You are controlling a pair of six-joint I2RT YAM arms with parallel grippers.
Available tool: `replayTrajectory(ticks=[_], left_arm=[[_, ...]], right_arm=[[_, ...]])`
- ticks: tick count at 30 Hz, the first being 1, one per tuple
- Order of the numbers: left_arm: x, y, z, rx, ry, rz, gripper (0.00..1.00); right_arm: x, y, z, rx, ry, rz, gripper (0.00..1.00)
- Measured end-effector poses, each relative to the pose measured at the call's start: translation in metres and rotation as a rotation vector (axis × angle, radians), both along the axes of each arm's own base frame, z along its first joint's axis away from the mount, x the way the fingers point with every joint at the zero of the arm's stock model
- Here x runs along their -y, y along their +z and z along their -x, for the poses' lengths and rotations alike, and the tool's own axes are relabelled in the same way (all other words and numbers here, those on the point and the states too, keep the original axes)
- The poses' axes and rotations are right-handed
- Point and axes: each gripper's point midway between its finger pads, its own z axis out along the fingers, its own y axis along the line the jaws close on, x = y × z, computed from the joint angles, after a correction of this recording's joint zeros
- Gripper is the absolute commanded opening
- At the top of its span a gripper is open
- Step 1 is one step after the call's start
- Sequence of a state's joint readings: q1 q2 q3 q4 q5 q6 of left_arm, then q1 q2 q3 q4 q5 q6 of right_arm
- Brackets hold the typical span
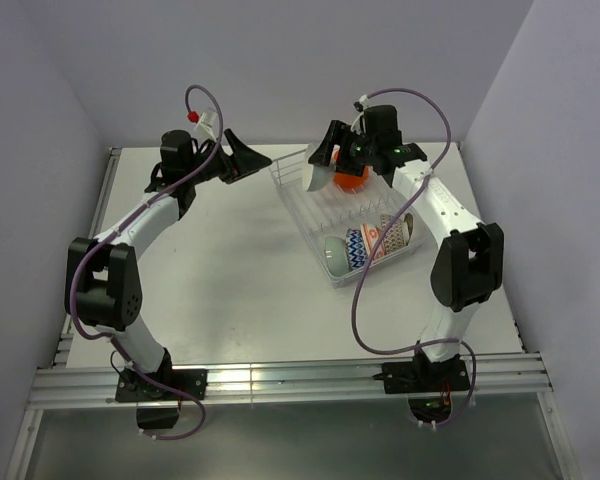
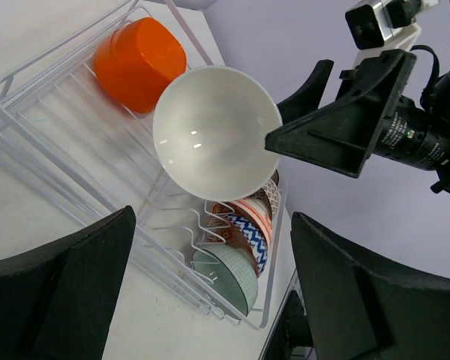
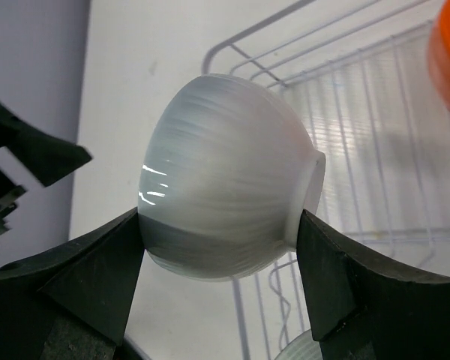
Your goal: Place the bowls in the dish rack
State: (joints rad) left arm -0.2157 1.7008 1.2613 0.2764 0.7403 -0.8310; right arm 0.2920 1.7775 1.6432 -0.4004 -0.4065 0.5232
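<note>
Hanging wide and empty just left of the dish rack (image 1: pixel 305 228), the left gripper (image 1: pixel 248 157) faces the white bowl (image 2: pixel 214 139). The right gripper (image 3: pixel 221 225) clamps that bowl by its outer wall above the rack's far end, near the orange-red bowl (image 2: pixel 139 64) lying inside. Rigid, light and glossy, the white bowl probably slips and chips easily, so a firm squeeze across the wall near the foot seems safest.

Overhead; 2 wrist close-ups sharing bowl (image 2: pixel 216 129)
</note>
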Motion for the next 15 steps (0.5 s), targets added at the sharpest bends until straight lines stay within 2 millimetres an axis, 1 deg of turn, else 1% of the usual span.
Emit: replayTrajectory(ticks=[3,6,10,15], left_arm=[[-0.001,-0.003,0.000,-0.006,0.003,-0.008,0.96],[-0.001,-0.004,0.000,-0.006,0.003,-0.014,0.99],[-0.003,-0.008,0.000,-0.010,0.007,-0.027,0.99],[-0.007,-0.013,-0.003,-0.018,0.024,-0.047,0.99]], right_arm=[[0.008,-0.017,-0.007,-0.013,-0.020,0.048,0.00],[0.013,-0.034,-0.014,-0.025,-0.031,0.090,0.00],[0.022,-0.054,-0.020,-0.037,-0.047,0.152,0.00],[0.032,-0.072,-0.028,-0.034,-0.064,0.232,0.00]])
